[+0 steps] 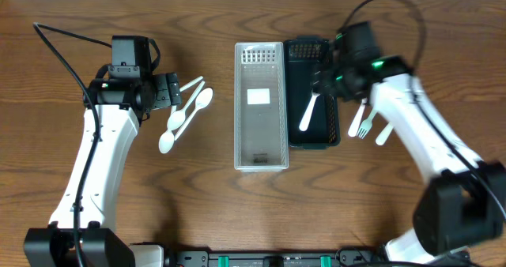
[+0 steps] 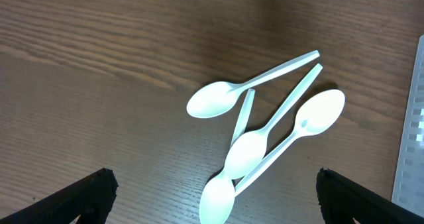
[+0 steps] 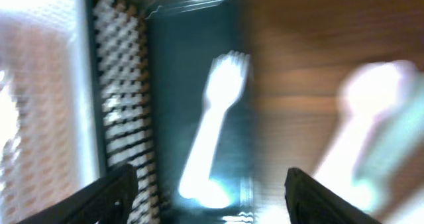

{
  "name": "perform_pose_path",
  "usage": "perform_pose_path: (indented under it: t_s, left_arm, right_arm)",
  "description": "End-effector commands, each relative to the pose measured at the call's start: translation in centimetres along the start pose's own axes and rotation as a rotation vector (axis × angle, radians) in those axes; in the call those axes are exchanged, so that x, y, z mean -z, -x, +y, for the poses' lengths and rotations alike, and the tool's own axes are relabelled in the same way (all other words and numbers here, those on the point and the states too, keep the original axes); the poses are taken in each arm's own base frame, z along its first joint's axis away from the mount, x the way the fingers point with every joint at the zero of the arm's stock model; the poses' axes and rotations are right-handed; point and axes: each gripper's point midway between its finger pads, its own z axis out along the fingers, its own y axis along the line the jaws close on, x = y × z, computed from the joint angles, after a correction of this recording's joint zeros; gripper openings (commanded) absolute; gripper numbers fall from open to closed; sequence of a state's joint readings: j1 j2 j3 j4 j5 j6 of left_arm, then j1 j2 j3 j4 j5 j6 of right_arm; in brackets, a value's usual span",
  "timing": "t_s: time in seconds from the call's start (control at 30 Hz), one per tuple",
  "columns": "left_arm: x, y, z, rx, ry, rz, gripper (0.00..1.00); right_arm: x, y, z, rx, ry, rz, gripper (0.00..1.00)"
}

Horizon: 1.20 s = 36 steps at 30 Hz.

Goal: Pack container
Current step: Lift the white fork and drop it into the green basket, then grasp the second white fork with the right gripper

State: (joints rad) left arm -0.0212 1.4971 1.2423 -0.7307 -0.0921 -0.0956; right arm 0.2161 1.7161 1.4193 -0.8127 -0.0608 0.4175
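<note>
1. Overhead view is showing a wood table (image 1: 205, 212) with a long clear container (image 1: 259, 152) lying in the middle and a black tray (image 1: 332, 137) sitting just beside it on its right, the two long sides touching or nearly so.
2. A white rectangular label (image 1: 259, 96) is showing on the floor of the clear container; no writing on it can be read, and no brand is legible anywhere.
3. One white fork (image 1: 309, 113) is lying inside the black tray, tines toward the far end; the right wrist picture is blurring it heavily.
4. More white utensils (image 1: 364, 122) are resting on the table just to the right of the tray.
5. Four white spoons (image 2: 265, 134) are lying in a loose overlapping cluster on the wood, left of the clear container.
6. The left gripper (image 1: 175, 92) is hovering over the spoons with its fingers (image 2: 83, 199) spread wide and nothing between them.
7. The right gripper (image 3: 209, 177) is hanging above the black tray, jaws apart and holding nothing, the fork lying below the gap.
</note>
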Motion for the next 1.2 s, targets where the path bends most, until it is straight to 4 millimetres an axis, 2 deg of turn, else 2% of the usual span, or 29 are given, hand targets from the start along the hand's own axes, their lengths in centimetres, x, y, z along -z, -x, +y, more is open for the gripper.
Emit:
perform_pose_path:
  t_s: [0.0, 0.13, 0.2, 0.27, 0.73, 1.0, 1.17]
  left_arm:
    - [0.2, 0.5, 0.4, -0.011, 0.018, -0.011, 0.98]
    - [0.2, 0.5, 0.4, -0.011, 0.018, -0.011, 0.98]
    - [0.2, 0.5, 0.4, -0.011, 0.018, -0.011, 0.98]
    - [0.2, 0.5, 0.4, -0.011, 0.018, -0.011, 0.98]
    - [0.2, 0.5, 0.4, -0.011, 0.018, -0.011, 0.98]
    - [0.2, 0.5, 0.4, -0.011, 0.018, -0.011, 0.98]
    - [0.2, 0.5, 0.4, -0.011, 0.018, -0.011, 0.98]
  right_arm:
    - [3.4, 2.8, -7.8, -0.151, -0.236, -0.108, 0.76]
    - [3.0, 0.8, -14.8, -0.337, -0.346, -0.02, 0.75]
    - [2.3, -0.5, -17.1, -0.411, -0.366, 0.019, 0.73]
    - [1.2, -1.6, -18.6, -0.457, -0.358, 0.055, 0.71]
    - [-4.5, -4.7, -20.4, -0.495, -0.339, 0.098, 0.63]
    - [-6.7, -5.7, -20.8, -0.5, -0.344, 0.145, 0.61]
    - [-7.6, -6.2, -21.0, -0.502, -0.352, 0.168, 0.54]
